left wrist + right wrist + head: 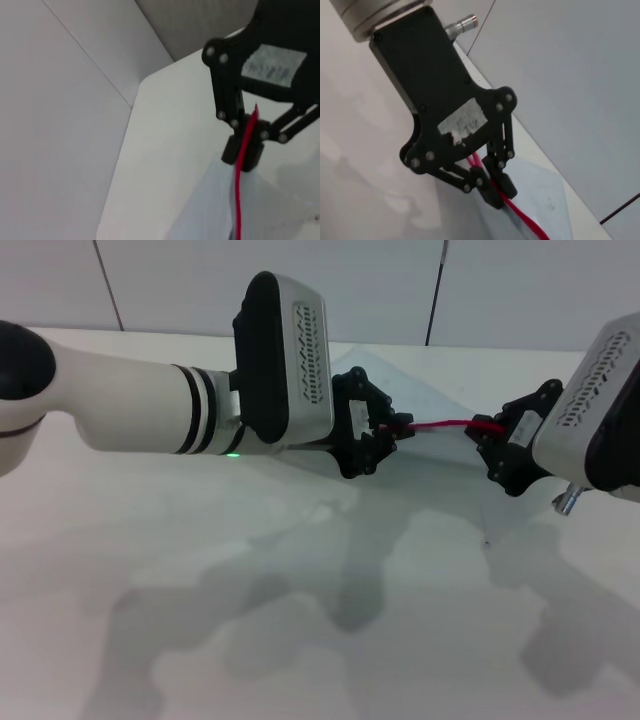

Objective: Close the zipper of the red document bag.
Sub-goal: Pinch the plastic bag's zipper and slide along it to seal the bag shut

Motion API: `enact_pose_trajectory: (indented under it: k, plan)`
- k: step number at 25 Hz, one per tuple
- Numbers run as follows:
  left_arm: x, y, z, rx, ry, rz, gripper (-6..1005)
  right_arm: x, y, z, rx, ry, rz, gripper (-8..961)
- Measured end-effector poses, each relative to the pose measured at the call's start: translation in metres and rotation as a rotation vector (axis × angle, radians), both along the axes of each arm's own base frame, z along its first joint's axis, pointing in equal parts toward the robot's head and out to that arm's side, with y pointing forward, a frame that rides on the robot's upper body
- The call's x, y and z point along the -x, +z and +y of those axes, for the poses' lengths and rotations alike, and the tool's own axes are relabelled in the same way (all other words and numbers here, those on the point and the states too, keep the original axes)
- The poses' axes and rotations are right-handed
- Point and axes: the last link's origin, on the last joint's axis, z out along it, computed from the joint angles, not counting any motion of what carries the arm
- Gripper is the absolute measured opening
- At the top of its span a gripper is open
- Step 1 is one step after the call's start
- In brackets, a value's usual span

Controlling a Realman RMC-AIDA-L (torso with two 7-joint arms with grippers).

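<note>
Presently catalogued, left to right: left pincer [395, 428], clenched on the zipper [440, 425] at its left end, seen from the right wrist view as fingers pinched shut over the red strip; red document bag [425, 400], translucent, held up off the white table [300, 620] with its red edge stretched between the two arms; right pincer [497, 436], clenched on the zipper at the opposite end, confirmed in the left wrist view where the strip [239, 175] runs straight into its closed fingers. Slider: too small to locate. Handling note, as judgement: one pincer should anchor its end while the other draws steadily along the strip's line, keeping it taut and level; slack or a sideways pull would likely make the track buckle or slip free.
</note>
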Motion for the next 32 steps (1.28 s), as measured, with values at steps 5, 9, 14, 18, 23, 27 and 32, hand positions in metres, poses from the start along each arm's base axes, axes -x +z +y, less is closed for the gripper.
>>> enact_pose_trajectory:
  k: [5, 9, 14, 18, 23, 27, 32]
  plan:
    - [0.005, 0.001, 0.002, -0.011, 0.016, 0.003, 72, -0.001, 0.001, 0.0, -0.005, -0.002, -0.001, 42]
    - [0.013, 0.001, 0.004, -0.025, 0.043, 0.011, 73, -0.003, 0.004, 0.0, -0.012, -0.007, -0.003, 40]
    - [0.025, 0.002, 0.004, -0.039, 0.078, 0.017, 73, -0.005, 0.01, 0.002, -0.033, -0.015, 0.002, 38]
    - [0.039, 0.002, 0.006, -0.067, 0.121, 0.03, 79, -0.01, 0.015, 0.003, -0.051, -0.031, 0.005, 37]
    - [0.059, 0.005, 0.006, -0.105, 0.18, 0.039, 86, -0.015, 0.023, 0.005, -0.075, -0.051, 0.009, 34]
    - [0.076, 0.01, 0.006, -0.141, 0.239, 0.036, 92, -0.022, 0.031, 0.007, -0.104, -0.073, 0.016, 33]
    - [0.091, 0.017, 0.006, -0.18, 0.288, 0.029, 100, -0.032, 0.04, 0.011, -0.136, -0.106, 0.023, 31]
